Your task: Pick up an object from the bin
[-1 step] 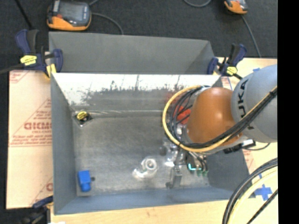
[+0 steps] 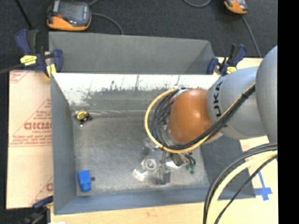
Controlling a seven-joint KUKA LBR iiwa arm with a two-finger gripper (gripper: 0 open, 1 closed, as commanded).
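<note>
Blue block (image 2: 84,180) near bin (image 2: 63,143) corner

Robotics lab test cell: industrial arm (image 2: 243,101) with exposed cabling over a grey metal bin (image 2: 131,55), dark floor (image 2: 149,13), orange-and-black devices (image 2: 68,14) and loose cables (image 2: 112,22) lying around.

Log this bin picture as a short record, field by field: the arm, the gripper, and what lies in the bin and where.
bin: grey metal bin, a few small things on its floor
arm: reaches in from the right, orange cover over the floor
gripper: low over the near middle of the floor
nearest things: pale piece just left of it; green bit to its right
blue block: near-left corner, apart from the gripper
yellow-and-black thing: far left, by the back wall
held: cannot tell
</note>
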